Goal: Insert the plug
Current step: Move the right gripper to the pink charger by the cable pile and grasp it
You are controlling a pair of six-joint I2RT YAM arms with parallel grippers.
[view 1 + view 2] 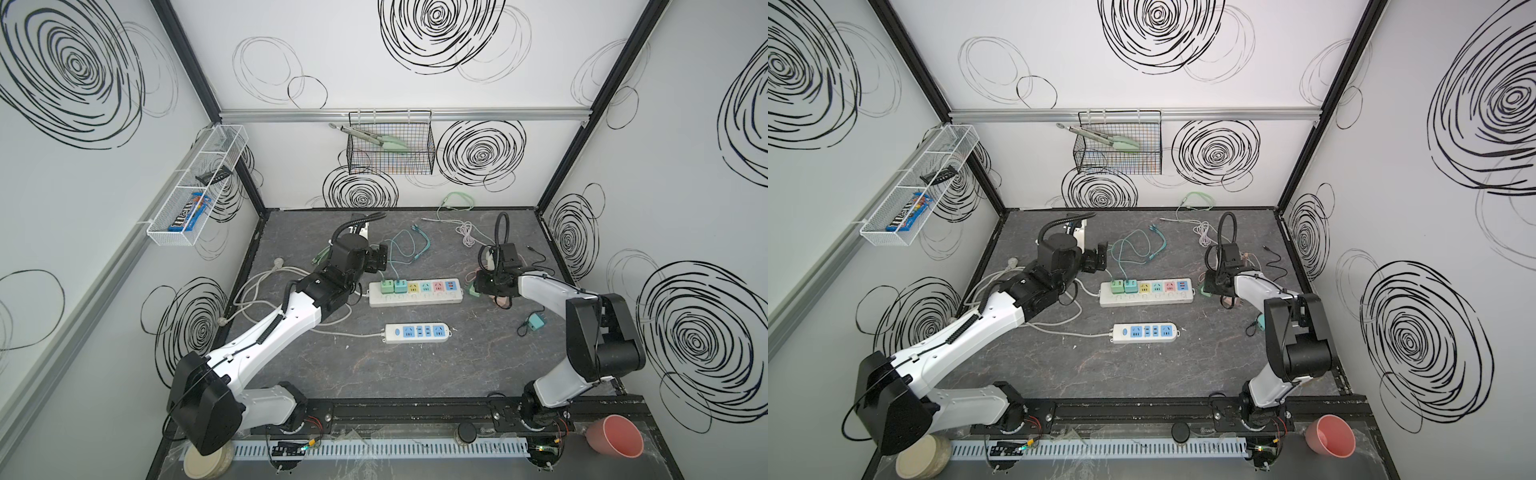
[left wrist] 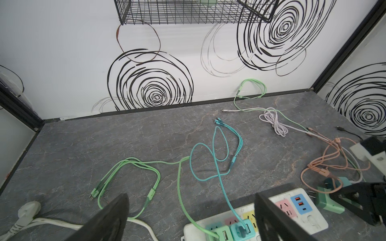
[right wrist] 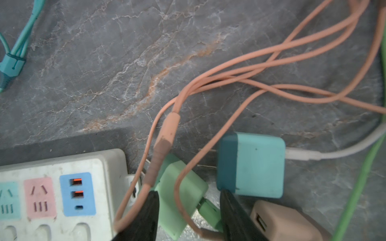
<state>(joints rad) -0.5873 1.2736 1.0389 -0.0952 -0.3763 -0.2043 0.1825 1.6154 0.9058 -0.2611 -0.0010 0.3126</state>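
Beside the power strip [image 3: 117, 160], the uninserted green charger [image 3: 183, 185] is bracketed by the right gripper [image 3: 189, 195] (grip undeterminable); the left gripper [image 2: 191, 197] is spread open.

- Right wrist cam: I can't tell if right gripper [image 3: 189, 193] pinches green plug [image 3: 181, 194]; pink cable [image 3: 167, 129] covers part.
- Pic edge cuts off beige plug [image 3: 286, 221].
- Left wrist cam: left gripper [image 2: 191, 196] fingers [image 2: 110, 219] cut off at edge too.
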